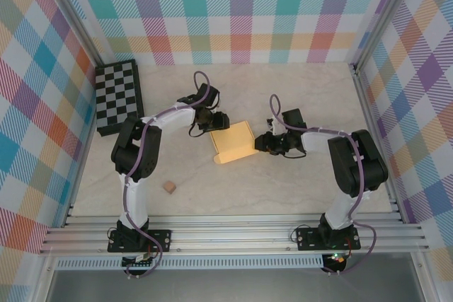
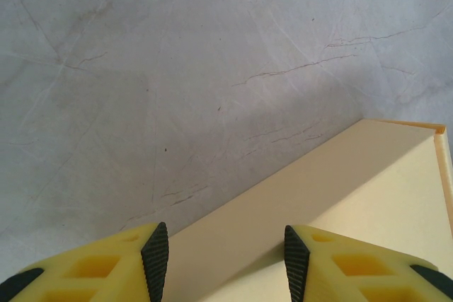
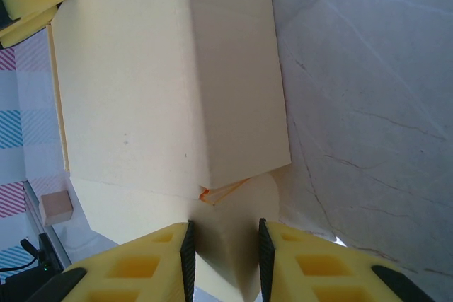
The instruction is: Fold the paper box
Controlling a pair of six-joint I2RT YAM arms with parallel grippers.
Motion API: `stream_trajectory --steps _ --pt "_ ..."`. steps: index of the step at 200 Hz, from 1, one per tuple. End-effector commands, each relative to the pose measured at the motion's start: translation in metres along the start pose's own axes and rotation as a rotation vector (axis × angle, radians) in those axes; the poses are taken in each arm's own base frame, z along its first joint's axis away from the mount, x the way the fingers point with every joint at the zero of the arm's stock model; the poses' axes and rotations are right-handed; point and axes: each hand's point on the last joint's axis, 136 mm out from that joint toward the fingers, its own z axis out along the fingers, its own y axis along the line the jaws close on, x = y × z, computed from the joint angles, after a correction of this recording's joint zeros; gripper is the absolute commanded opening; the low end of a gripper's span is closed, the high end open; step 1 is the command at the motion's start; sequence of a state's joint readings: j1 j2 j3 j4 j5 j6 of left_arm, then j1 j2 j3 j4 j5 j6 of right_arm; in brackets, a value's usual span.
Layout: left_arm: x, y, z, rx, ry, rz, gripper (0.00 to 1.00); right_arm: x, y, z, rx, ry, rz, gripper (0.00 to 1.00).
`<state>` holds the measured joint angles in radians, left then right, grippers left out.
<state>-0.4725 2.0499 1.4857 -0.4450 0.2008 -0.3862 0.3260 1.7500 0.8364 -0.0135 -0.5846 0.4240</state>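
Top external view: the box (image 1: 233, 143) lies on the table (image 1: 297, 97), between the two arms. The left gripper (image 1: 214, 119) is at the box's far-left corner, and the right gripper (image 1: 260, 143) is at its right edge. Left wrist view: the fingers (image 2: 154, 256) stand apart and grip nothing, with the box surface beneath the gap. Right wrist view: the fingers (image 3: 187, 252) are narrow, with a rounded flap (image 3: 237, 210) between them. Whether the pads press on it cannot be told. A cube (image 1: 169, 187) lies well apart, near-left.

The paper box (image 1: 233, 142) is being seen lying near the middle of the desk (image 1: 283, 189), a pale yellow-orange card shape partly folded into a flat rectangle. One rounded flap (image 3: 233, 231) is being left sticking out at a corner.
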Motion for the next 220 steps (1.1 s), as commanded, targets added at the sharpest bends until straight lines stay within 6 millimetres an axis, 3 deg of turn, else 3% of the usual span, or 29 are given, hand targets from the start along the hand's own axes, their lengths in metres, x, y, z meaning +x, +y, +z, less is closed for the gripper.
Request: stream_trajectory --steps 1,25,55,97,160,197,220 --pt "0.054 0.047 0.021 -0.15 0.186 -0.083 0.48 0.037 -0.017 0.006 0.036 0.104 0.058 0.31" --pt "0.055 0.048 0.022 -0.15 0.188 -0.081 0.48 0.033 -0.021 0.008 0.061 0.097 0.063 0.3" --pt "0.056 0.047 0.022 -0.148 0.194 -0.08 0.48 0.034 -0.042 0.004 0.175 0.083 0.076 0.3" --pt "0.057 0.047 0.021 -0.147 0.2 -0.077 0.48 0.032 -0.051 0.011 0.153 0.081 0.141 0.27" --pt "0.057 0.05 0.015 -0.167 0.194 -0.081 0.48 0.005 -0.022 -0.005 0.089 0.017 0.109 0.28" --pt "0.056 0.06 0.013 -0.218 0.185 -0.106 0.49 0.0 -0.006 -0.035 0.146 -0.025 0.094 0.31" --pt "0.056 0.067 0.01 -0.226 0.162 -0.222 0.5 0.006 0.008 -0.054 0.163 -0.045 0.085 0.34"
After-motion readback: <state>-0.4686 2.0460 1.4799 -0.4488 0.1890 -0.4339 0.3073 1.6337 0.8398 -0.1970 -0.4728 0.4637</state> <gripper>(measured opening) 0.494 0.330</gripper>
